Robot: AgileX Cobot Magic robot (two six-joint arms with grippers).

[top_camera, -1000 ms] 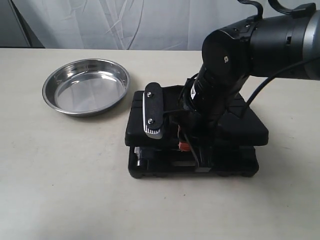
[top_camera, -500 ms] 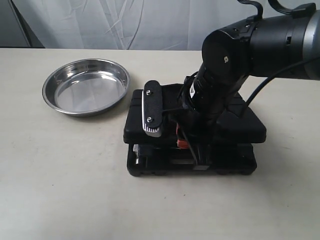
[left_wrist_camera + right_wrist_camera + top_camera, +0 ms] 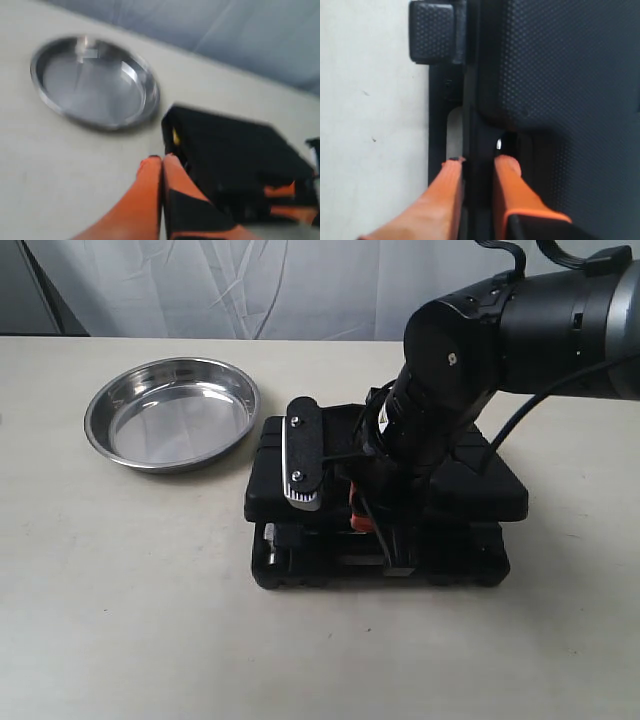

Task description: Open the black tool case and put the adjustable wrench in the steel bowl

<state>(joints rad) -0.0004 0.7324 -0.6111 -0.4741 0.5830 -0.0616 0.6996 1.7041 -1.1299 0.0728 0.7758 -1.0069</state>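
The black tool case (image 3: 480, 495) lies in the middle of the table with its lid raised a little above the base (image 3: 330, 570). My right gripper (image 3: 362, 520) reaches down over its front edge. In the right wrist view the right gripper (image 3: 477, 162) is shut on the lid's front rim, one orange finger (image 3: 451, 190) outside and one inside the gap. The steel bowl (image 3: 172, 412) stands empty to the case's left. The left gripper (image 3: 162, 159) is shut on nothing, held high and well away from the case with the bowl (image 3: 92, 80) beyond. The adjustable wrench is hidden inside the case.
A clasp (image 3: 432, 32) sticks out from the case's front edge. The right arm's bulky black wrist (image 3: 450, 390) hangs over the lid and hides much of it. A white curtain (image 3: 250, 285) closes off the back of the table.
The case has slid a little to the left. The bowl has not moved.
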